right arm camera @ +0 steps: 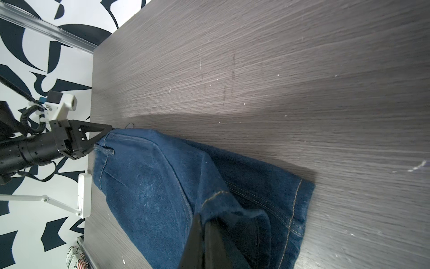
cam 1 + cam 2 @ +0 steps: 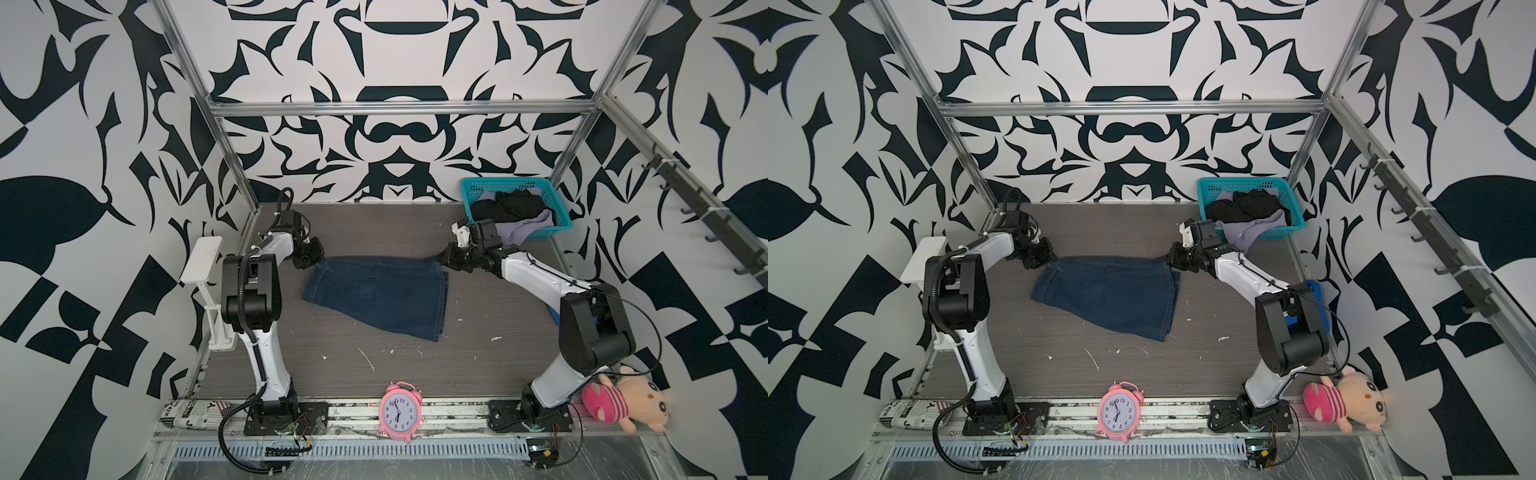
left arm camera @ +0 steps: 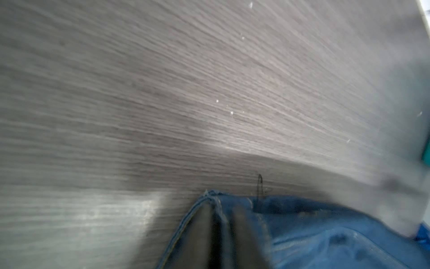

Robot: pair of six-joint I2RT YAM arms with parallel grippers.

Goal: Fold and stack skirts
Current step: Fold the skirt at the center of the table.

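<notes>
- Left wrist view: blurred; fingertips barely discernible.
- Black skirt (image 2: 509,205), lavender skirt (image 2: 528,232): crumpled, overlapping, partly hidden in teal mesh basket (image 2: 559,216).
- Denim skirt (image 2: 374,291): dark blue, stitched seams, on woodgrain table (image 2: 478,332), far right corner lifted; far corners clamped by left gripper (image 2: 318,258) and right gripper (image 2: 442,259).

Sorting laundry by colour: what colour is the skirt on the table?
Dark blue denim skirt with tan stitching, clearest in the right wrist view.
</notes>
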